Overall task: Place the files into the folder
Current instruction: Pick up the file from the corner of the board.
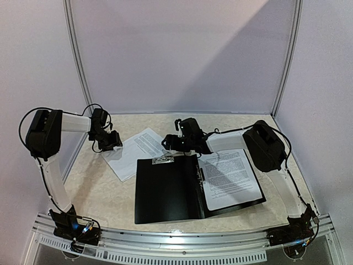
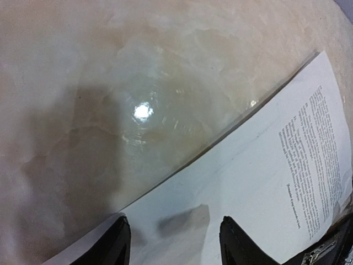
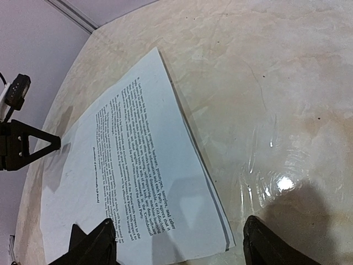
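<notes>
A black folder [image 1: 164, 190] lies open on the table, its metal clip [image 1: 199, 172] at the top edge of the left half and a printed sheet [image 1: 229, 178] on its right half. Behind its left half lies a thin stack of files [image 1: 137, 150], white sheets with black text. My left gripper [image 1: 108, 141] hangs open over the stack's left edge, and the paper [image 2: 242, 182] shows below its fingers [image 2: 113, 247]. At the stack's right corner, near the folder's top edge, my right gripper [image 1: 175, 142] is open. That corner of the files [image 3: 149, 182] lies between its fingertips [image 3: 98, 243].
White booth walls close in the marbled table [image 1: 105, 190] on the left, back and right. A metal rail [image 1: 182, 238] with both arm bases runs along the near edge. The left gripper's tip [image 3: 30, 146] shows in the right wrist view, across the stack.
</notes>
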`<state>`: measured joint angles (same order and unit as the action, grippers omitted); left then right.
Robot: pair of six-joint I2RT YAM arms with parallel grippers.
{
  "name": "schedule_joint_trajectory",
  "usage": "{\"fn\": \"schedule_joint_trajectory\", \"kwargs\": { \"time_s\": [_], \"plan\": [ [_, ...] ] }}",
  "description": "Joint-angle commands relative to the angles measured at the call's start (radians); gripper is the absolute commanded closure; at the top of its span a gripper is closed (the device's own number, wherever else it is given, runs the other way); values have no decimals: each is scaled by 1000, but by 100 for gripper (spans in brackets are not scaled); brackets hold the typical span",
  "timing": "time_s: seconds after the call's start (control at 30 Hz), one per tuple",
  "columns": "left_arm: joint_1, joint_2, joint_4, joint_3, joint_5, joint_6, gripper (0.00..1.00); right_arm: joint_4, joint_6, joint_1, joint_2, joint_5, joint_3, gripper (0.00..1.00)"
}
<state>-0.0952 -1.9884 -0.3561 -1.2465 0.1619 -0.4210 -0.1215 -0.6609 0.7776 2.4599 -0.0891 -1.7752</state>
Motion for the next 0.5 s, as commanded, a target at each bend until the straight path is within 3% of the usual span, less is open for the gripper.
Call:
{"fn": "schedule_joint_trajectory", "kwargs": {
  "time_s": [0.0, 0.47],
  "plan": [
    [11, -28, -13, -10, 23, -9, 45, 5, -3, -15, -21, -5, -15, 21],
    [11, -30, -12, -8, 25, -10, 45, -104, -71, -20, 5, -144, 22, 21]
  ]
}}
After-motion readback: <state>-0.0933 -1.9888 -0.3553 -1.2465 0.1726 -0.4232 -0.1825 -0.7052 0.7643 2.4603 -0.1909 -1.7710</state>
